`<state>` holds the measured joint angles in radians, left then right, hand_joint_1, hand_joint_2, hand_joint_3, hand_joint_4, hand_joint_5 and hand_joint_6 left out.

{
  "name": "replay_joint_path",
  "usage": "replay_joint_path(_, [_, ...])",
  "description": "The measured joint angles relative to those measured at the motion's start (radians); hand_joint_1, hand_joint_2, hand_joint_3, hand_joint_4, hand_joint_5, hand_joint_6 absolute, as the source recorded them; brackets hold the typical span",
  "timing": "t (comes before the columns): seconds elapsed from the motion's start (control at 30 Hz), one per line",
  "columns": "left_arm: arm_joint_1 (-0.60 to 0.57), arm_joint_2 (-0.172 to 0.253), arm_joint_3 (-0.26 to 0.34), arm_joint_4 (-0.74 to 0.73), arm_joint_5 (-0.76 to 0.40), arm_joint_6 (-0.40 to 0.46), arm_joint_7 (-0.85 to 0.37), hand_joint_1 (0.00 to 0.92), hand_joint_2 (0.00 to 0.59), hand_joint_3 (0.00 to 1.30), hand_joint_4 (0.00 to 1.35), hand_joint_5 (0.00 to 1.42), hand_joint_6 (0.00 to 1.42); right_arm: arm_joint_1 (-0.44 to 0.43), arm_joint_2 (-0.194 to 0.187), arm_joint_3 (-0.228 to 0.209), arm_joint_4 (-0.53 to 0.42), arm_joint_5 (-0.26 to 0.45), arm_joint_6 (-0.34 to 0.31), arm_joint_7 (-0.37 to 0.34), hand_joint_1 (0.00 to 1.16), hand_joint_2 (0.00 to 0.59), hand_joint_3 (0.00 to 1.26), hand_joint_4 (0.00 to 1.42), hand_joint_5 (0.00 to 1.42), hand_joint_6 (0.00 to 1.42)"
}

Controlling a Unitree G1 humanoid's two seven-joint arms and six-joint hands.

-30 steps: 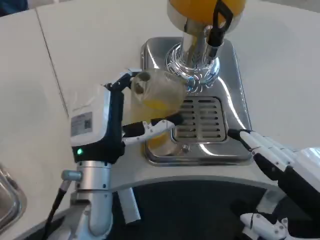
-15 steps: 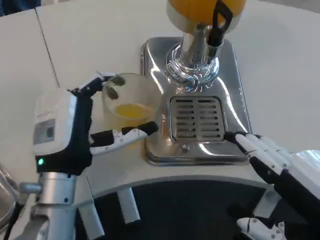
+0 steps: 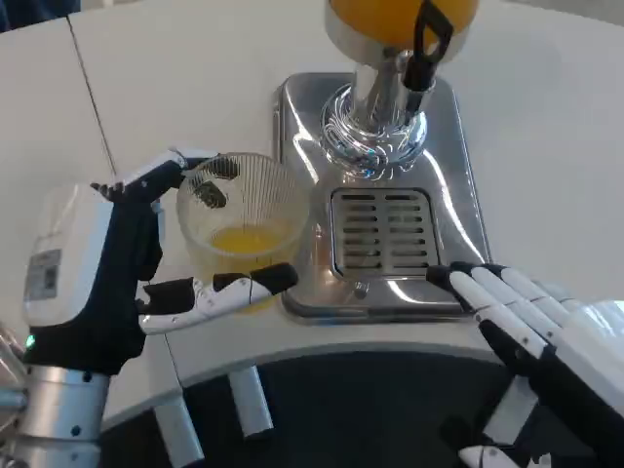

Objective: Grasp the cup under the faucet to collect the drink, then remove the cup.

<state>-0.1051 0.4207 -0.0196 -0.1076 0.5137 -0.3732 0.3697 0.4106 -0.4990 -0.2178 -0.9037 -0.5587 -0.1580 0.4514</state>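
The left hand [image 3: 146, 263] is holding the clear cup [image 3: 242, 219], with its fingers wrapping around both sides. The cup is sitting upright over the white table [image 3: 175, 88], just left of the shiny drip tray [image 3: 458, 205]. A little orange drink is lying in its bottom. Behind the tray's grate [image 3: 382, 232], the faucet [image 3: 375, 127] is standing under the orange tank [image 3: 390, 19]. The right hand [image 3: 531, 322] is resting by the tray's front corner, fingers straight and holding nothing.

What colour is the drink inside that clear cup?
Orange-yellow, a shallow pool at the bottom of the cup, seen in the head view.
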Motion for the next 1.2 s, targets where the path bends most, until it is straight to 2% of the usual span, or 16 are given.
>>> replay_joint_path(0.37, [0.14, -0.006, 0.079, -0.187, -0.042, -0.051, -0.107, 0.814, 0.0, 1.15, 1.01, 1.42, 1.42, 0.092, 0.007, -0.052, -0.008, -0.005, -0.153, -0.027, 0.32, 0.451, 0.0, 0.0, 0.0, 0.04])
replay_joint_path(0.5, [0.224, -0.007, 0.093, -0.256, -0.072, -0.083, -0.16, 0.816, 0.0, 1.15, 1.01, 1.42, 1.42, 0.142, 0.025, -0.081, -0.026, -0.005, -0.258, -0.063, 0.28, 0.476, 0.0, 0.0, 0.0, 0.03])
replay_joint_path(0.6, [0.278, -0.014, 0.093, -0.287, -0.074, -0.106, -0.183, 0.817, 0.0, 1.15, 1.0, 1.42, 1.42, 0.173, 0.057, -0.091, -0.031, -0.012, -0.328, -0.102, 0.27, 0.475, 0.0, 0.0, 0.0, 0.02])
replay_joint_path(0.67, [0.305, -0.027, 0.093, -0.304, -0.074, -0.113, -0.199, 0.817, 0.0, 1.15, 1.0, 1.42, 1.42, 0.211, 0.094, -0.101, -0.029, -0.044, -0.409, -0.153, 0.27, 0.475, 0.0, 0.0, 0.0, 0.02])
replay_joint_path(0.77, [0.323, -0.042, 0.094, -0.319, -0.074, -0.12, -0.21, 0.818, 0.0, 1.15, 1.0, 1.42, 1.42, 0.232, 0.119, -0.118, -0.012, -0.062, -0.485, -0.2, 0.26, 0.475, 0.0, 0.0, 0.0, 0.02])
replay_joint_path(0.97, [0.369, -0.061, 0.102, -0.339, -0.073, -0.137, -0.225, 0.818, 0.0, 1.15, 1.0, 1.42, 1.42, 0.264, 0.147, -0.151, 0.041, -0.08, -0.573, -0.244, 0.26, 0.475, 0.0, 0.0, 0.0, 0.02])
replay_joint_path(1.2, [0.378, -0.077, 0.12, -0.346, -0.067, -0.152, -0.235, 0.818, 0.0, 1.15, 1.01, 1.42, 1.42, 0.29, 0.177, -0.162, 0.071, -0.085, -0.634, -0.258, 0.26, 0.472, 0.0, 0.0, 0.0, 0.02])
